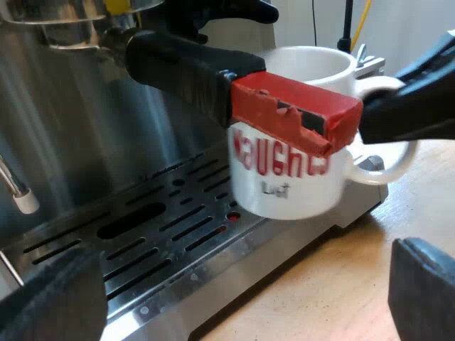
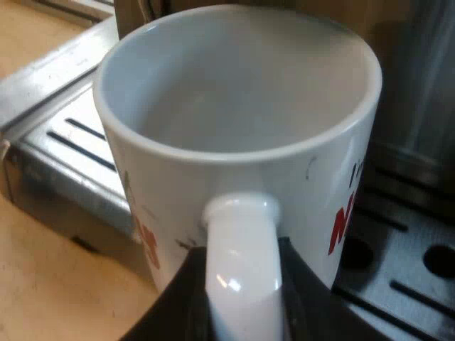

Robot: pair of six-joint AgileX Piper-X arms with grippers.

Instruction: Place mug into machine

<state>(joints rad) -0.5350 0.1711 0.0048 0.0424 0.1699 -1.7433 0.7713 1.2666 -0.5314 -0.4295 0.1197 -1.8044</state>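
Over drip tray [image 1: 163,234]: R fingers [image 2: 170,312] clamp mug [image 1: 284,185] by handle [image 2: 242,277]; L fingers [image 1: 50,298] spread.

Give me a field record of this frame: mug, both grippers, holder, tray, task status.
mug: white, red lettering, upright, empty, over the drip tray's outer edge; contact with the tray cannot be told
right gripper: shut on the mug's handle
left gripper: open, holding nothing, facing the machine
holder: locked into the machine's front, chipped red end near the mug's rim
drip tray: slotted metal
status: mug held, not yet released
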